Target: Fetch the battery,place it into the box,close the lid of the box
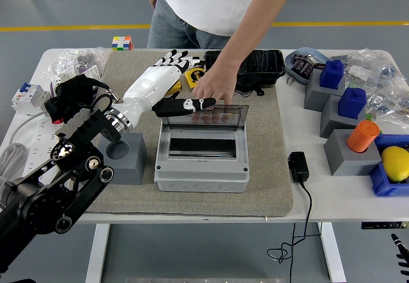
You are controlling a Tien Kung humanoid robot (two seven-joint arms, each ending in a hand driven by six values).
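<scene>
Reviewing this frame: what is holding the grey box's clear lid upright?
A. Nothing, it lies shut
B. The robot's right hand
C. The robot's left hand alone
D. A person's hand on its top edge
D: the person's hand rests on the top edge of the raised lid of the box, while the left hand hovers open beside it, thumb near the rim.

The person is cut off above the chest; right hand barely enters frame

box: matt grey plastic | lid: clear glossy | mat: rough felt
</scene>
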